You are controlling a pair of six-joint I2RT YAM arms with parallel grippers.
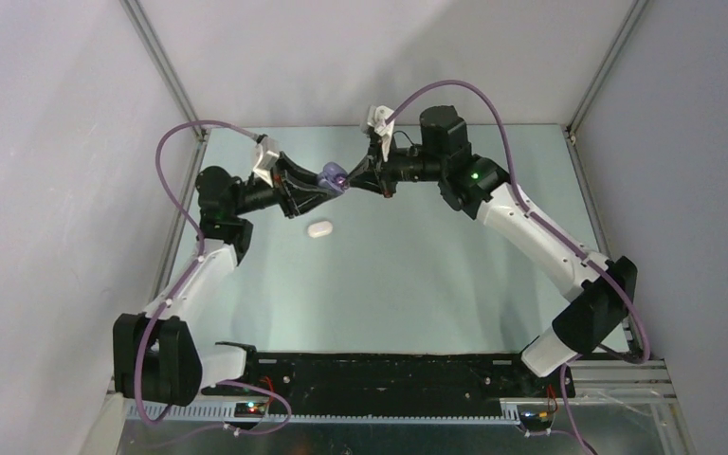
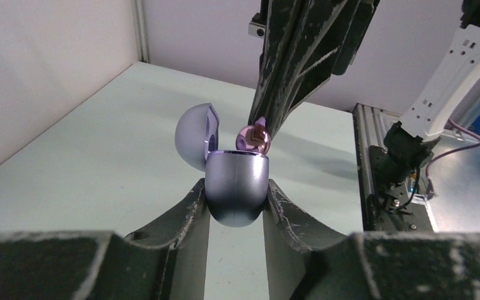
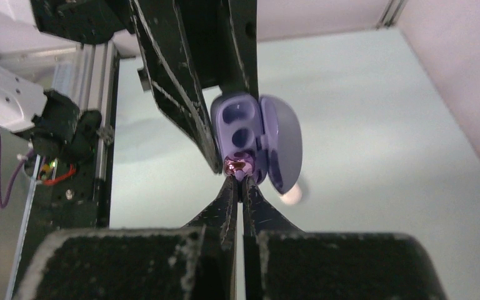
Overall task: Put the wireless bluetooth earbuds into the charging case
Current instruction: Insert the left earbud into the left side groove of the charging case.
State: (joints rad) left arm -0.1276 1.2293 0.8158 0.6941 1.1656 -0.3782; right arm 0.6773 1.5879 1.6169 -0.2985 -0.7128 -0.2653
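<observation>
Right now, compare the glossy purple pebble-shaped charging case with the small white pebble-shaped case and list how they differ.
The glossy purple case has its lid open; the small white case looks shut. The purple case is clamped in the left gripper, off the table; the white case lies on it, untouched. Both are rounded, pebble-like.

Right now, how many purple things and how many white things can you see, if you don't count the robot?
Purple: 2 (the open purple case and the purple earbud at its rim)
White: 1 (the white case)
Total: 3
</observation>
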